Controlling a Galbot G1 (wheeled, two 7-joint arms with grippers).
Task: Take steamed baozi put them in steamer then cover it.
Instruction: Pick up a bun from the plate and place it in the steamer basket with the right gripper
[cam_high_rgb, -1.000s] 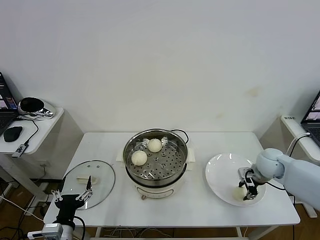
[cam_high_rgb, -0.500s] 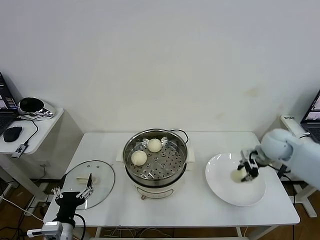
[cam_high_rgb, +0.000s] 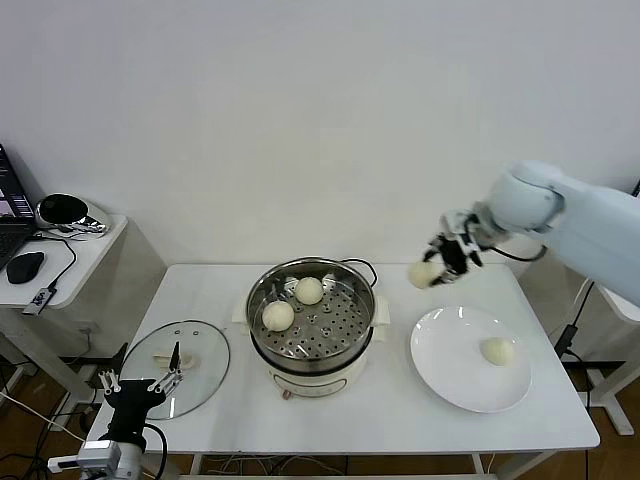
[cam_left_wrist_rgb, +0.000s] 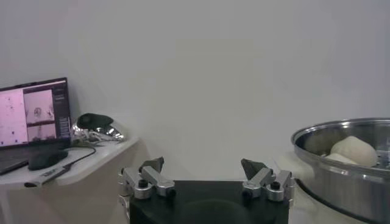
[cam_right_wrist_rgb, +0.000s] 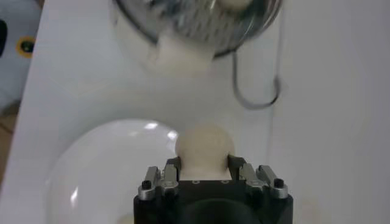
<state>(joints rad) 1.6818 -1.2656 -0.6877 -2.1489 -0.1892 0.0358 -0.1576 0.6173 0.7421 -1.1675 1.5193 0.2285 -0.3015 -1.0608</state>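
1. Right gripper (cam_high_rgb: 436, 264): closed on one steamed baozi (cam_high_rgb: 424, 273), held in the air between the plate (cam_high_rgb: 440, 362) and the steamer (cam_high_rgb: 312, 322), above the table's far edge. In the right wrist view the bun (cam_right_wrist_rgb: 205, 146) sits pinched between both fingers (cam_right_wrist_rgb: 171, 172), squeezed only lightly, which you want for soft dough. You carry it high, I judge, so it clears the steamer's rim.

2. Steamer: stands mid-table, uncovered, so you can load from above. Two buns already lie on its perforated tray, one at the back (cam_high_rgb: 309, 290) and one toward the robot's left (cam_high_rgb: 278, 315). The half of the tray nearer your right arm is bare; that looks the sensible spot for the held bun.

3. Plate: white, on the robot's right, holding one remaining baozi (cam_high_rgb: 497, 350) near its outer side. It serves as your pickup station, within the right arm's reach.

4. Cover (cam_high_rgb: 178, 366): glass lid, lying flat on the table to the steamer's left, apart from it. It stays off until all buns are in.

5. Left gripper (cam_high_rgb: 139, 384): jaws wide apart, holding nothing, waiting high above the table's near left corner just beside the cover, probably placed there for the lid step.

6. Progress, as judged: two loaded, one in transit, one waiting, lid last.
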